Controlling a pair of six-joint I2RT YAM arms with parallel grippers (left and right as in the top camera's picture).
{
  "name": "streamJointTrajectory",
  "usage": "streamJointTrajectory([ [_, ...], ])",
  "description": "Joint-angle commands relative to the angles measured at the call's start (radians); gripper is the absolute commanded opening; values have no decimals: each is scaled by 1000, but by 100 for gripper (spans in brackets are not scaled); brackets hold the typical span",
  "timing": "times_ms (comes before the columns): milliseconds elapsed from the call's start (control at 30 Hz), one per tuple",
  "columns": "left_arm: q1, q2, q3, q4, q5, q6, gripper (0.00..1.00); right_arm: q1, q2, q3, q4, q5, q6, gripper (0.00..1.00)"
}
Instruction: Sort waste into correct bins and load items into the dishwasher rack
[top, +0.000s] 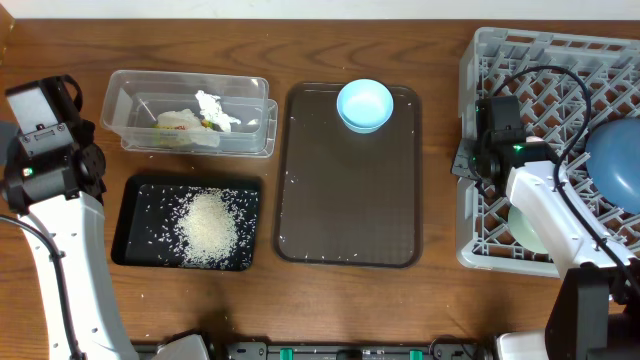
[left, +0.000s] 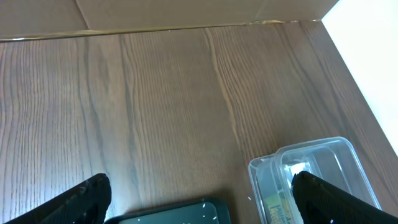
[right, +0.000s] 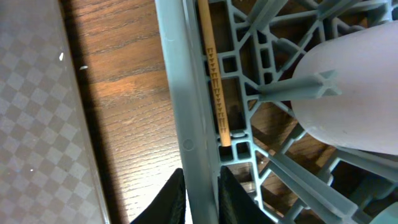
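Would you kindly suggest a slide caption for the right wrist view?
Right gripper pinches the dishwasher rack wall; a wooden chopstick lies just inside it, beside a pale bowl.

**Brown wood-grain table (top: 300, 50) bearing four containers**

A dark-brown rectangular serving tray (top: 350, 200) lies flat near the table's middle, long sides running front to back. To its left, level with its far half, a clear plastic rectangular tub (top: 185, 76) rests on the wood just beside it. Also to the left, level with the near half, sits a shallow black rectangular tray (top: 120, 220), with a narrow strip of bare wood between it and the serving tray. To the right stands a big square grey plastic lattice crate (top: 530, 50), apart from the serving tray by a band of bare table.
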Motion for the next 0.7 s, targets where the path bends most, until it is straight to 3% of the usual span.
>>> streamJointTrajectory([
  [0, 5, 2, 3, -3, -2, -4, 95, 9, 9, 11, -2, -63, -32, 15],
  [300, 5, 2, 3, -3, -2, -4, 95, 9, 9, 11, -29, -130, -203, 3],
  [667, 5, 2, 3, -3, -2, -4, 95, 9, 9, 11, -68, -209, -258, 1],
])
